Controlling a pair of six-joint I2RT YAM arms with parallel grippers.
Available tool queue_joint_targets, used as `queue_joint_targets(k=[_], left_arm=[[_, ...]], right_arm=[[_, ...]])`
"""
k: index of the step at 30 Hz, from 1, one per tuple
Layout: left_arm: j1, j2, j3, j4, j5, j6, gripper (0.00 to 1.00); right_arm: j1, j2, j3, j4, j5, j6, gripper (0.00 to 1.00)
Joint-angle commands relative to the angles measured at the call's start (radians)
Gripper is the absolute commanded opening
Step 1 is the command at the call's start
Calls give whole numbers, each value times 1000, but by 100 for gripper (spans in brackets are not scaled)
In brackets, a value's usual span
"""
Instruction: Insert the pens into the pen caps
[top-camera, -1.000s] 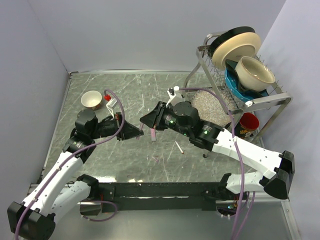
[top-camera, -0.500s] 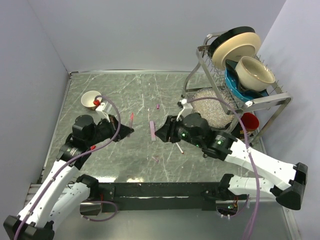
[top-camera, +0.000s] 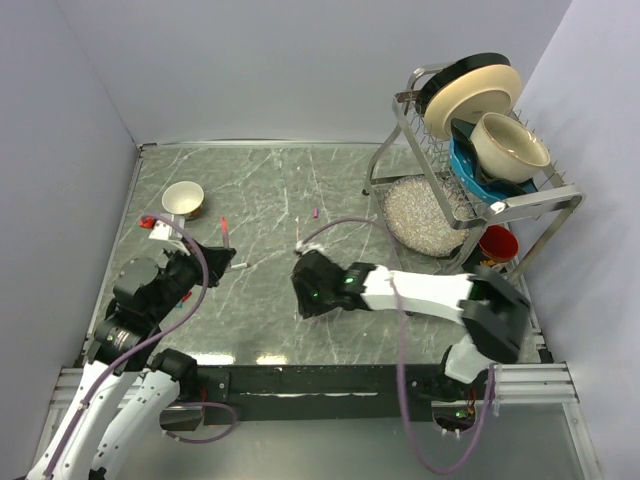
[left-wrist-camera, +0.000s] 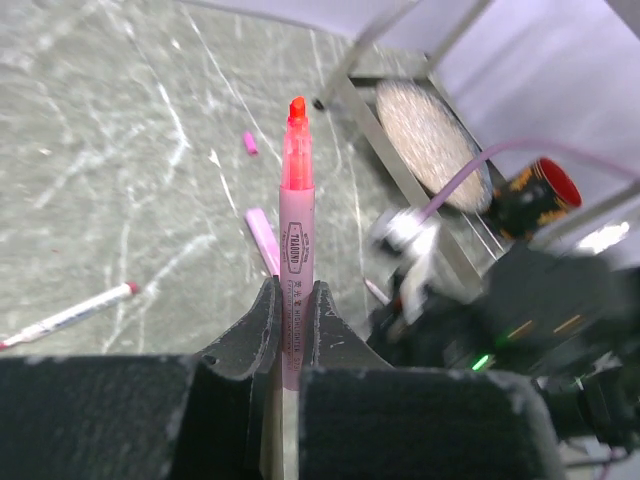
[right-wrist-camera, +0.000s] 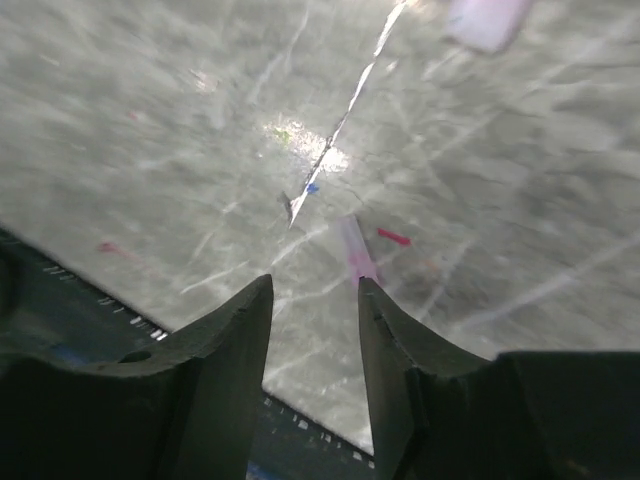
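Firmly clamped in the left gripper (left-wrist-camera: 295, 295) is a pink-barrelled pen (left-wrist-camera: 296, 225). Its red tip points toward the far side of the table (left-wrist-camera: 90, 120), and its rear end shows between the fingers. A white pen (left-wrist-camera: 70, 315) lies on the table to the near left. A pink piece (left-wrist-camera: 263, 238), pen or long cap, lies just beside the barrel, and a small pink cap (left-wrist-camera: 250, 143) lies farther off. The right gripper (right-wrist-camera: 313, 290) hangs with fingers spread and nothing between them, above a blurred thin pink stick (right-wrist-camera: 355, 255). From above, its arm hides what lies beneath.
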Motion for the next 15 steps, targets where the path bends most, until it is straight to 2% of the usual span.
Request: queue_joint_targets(k=[1, 9, 15], left_arm=[[2, -4, 36, -11, -77, 3, 1], [2, -4, 33, 0, -68, 11, 1], [2, -2, 30, 5, -67, 9, 1]], right_arm=[[56, 137, 130, -60, 80, -38, 44], [73, 240, 173, -84, 131, -49, 43], [90, 206, 183, -80, 117, -61, 42]])
